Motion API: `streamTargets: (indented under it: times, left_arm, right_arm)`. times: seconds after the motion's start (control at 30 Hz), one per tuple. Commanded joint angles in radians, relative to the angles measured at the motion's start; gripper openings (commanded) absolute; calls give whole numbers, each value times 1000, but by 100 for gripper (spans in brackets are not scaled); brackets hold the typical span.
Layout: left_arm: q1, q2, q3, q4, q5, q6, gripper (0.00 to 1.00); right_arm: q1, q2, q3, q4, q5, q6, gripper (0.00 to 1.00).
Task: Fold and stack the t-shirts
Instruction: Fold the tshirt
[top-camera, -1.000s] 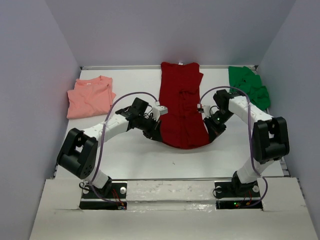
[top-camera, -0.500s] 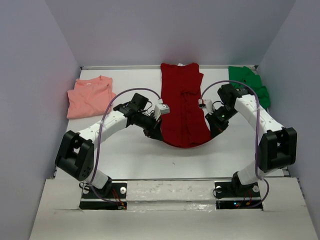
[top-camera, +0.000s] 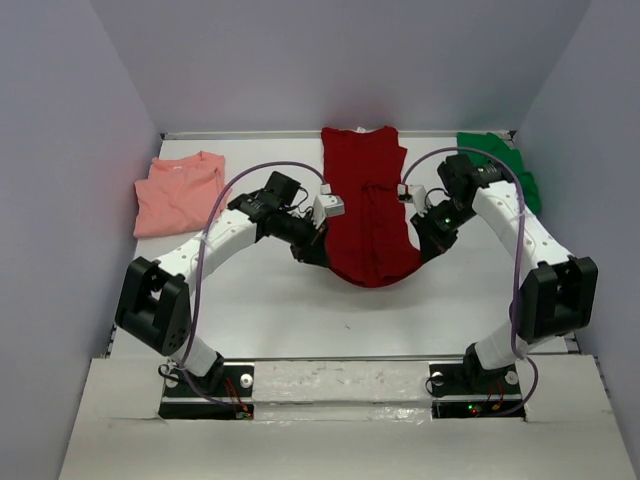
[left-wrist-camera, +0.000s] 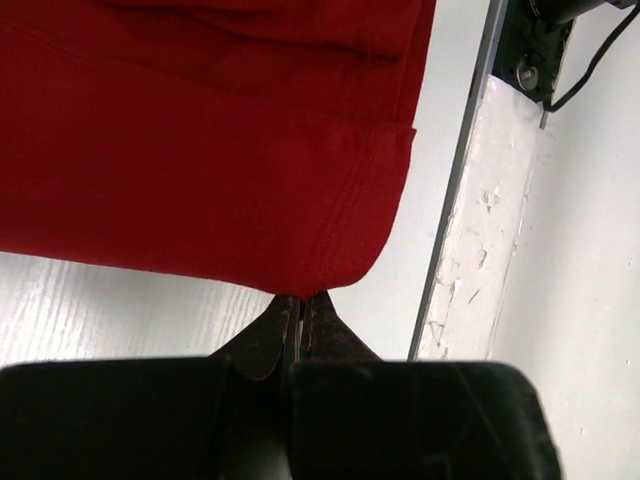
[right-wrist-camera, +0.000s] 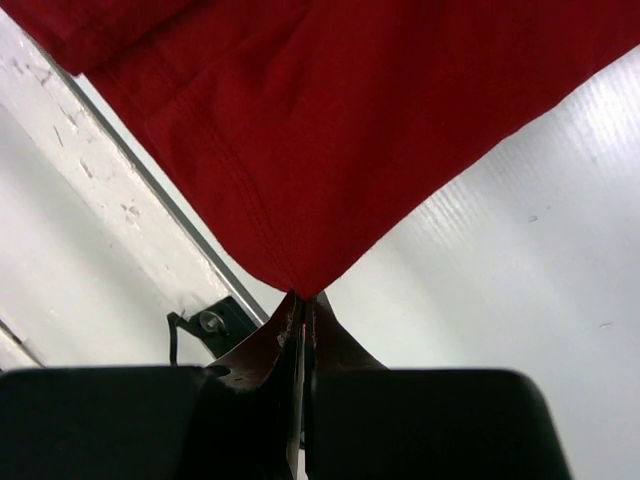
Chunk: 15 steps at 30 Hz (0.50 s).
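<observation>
Between the left gripper (top-camera: 312, 250) and the right gripper (top-camera: 427, 243) runs the near hem of the dark red t-shirt (top-camera: 365, 200). Rest of the garment stretches away from both grippers, toward the far edge of the table (top-camera: 290, 310). Both grippers clenched, each on one hem corner. Hem bows in a curve between the two grips, bulging nearest the arm bases midway.

Cloth: plain matte knit, soft creases down the middle. Hem double-stitched, with the stitch rows clear in both wrist views. Corner at the left fingertips is rounded; corner at the right fingertips is drawn to a sharp point. Table top white, faintly grained.

Salmon pink t-shirt (top-camera: 180, 195) lies well out on the left gripper's outer side, folded, roughly square. Bright green t-shirt (top-camera: 500, 172) lies beyond the right gripper on its outer side, crumpled.

Overhead view gives the layout and all three shirts, but the jaws are too small to read there. Wrist views show the black fingers pressed together on red fabric. Left wrist view adds a metal rail (left-wrist-camera: 462, 200) and a chipped white board (left-wrist-camera: 490, 270) just past the corner.
</observation>
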Motion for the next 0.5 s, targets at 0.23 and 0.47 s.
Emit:
streamTargets:
  times: [0.23,0.47]
  left_arm:
    - [12,128,161,-50,-114,0,0]
    - [64,194,265,-10,-174,-51,0]
  right_arm:
    - [-3,126,155,66,19,61,0]
    - [-3,184,192,170,75,97,0]
